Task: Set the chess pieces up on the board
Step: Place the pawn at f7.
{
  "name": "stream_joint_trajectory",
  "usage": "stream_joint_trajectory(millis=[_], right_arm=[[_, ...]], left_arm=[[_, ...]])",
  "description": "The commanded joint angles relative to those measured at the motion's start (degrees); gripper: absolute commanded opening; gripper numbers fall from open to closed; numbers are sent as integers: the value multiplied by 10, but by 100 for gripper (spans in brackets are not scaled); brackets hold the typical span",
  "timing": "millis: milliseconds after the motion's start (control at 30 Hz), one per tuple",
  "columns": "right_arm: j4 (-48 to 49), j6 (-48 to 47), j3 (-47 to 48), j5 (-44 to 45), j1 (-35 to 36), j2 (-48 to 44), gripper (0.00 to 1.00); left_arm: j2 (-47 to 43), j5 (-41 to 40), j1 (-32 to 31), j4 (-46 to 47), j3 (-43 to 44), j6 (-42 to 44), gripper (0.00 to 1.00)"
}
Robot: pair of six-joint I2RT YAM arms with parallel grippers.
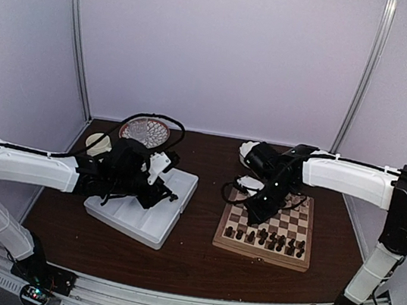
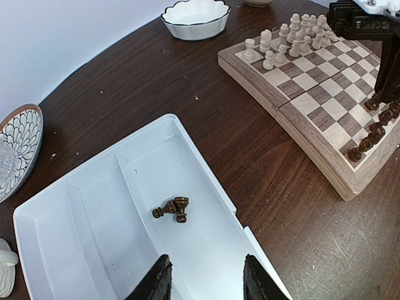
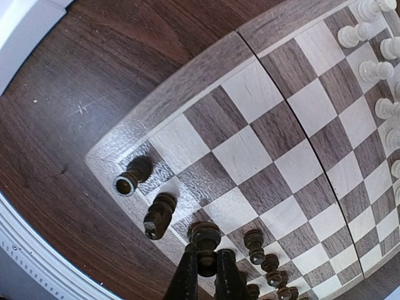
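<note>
The board (image 1: 297,225) lies right of centre, with a row of dark chess pieces (image 1: 267,240) along its near edge. My right gripper (image 3: 208,270) is shut on one dark piece (image 3: 207,239), held upright over the board's (image 3: 250,156) corner region beside two standing dark pieces (image 3: 128,181). Two more dark pieces (image 2: 172,208) lie on their sides in the white tray (image 2: 94,206). Just short of them my left gripper (image 2: 207,282) hangs over the tray, open, with nothing between its fingers. Cream chessmen (image 2: 294,34) stand along the board's far side.
The white divided tray (image 1: 139,223) sits left of the board. A patterned plate (image 1: 145,130) stands at the back left, and a white scalloped bowl (image 2: 195,17) behind the board. A small cream object (image 1: 97,143) lies near the left arm.
</note>
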Motion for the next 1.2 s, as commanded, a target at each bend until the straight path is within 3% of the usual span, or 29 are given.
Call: stream_joint_trajectory(millis=[0, 1167], right_arm=[[-26, -4, 16, 45, 5, 5, 0], [-21, 3, 20, 74, 13, 70, 3]], left_arm=[[1, -2, 3, 21, 2, -10, 39], [16, 13, 3, -1, 21, -19, 39]])
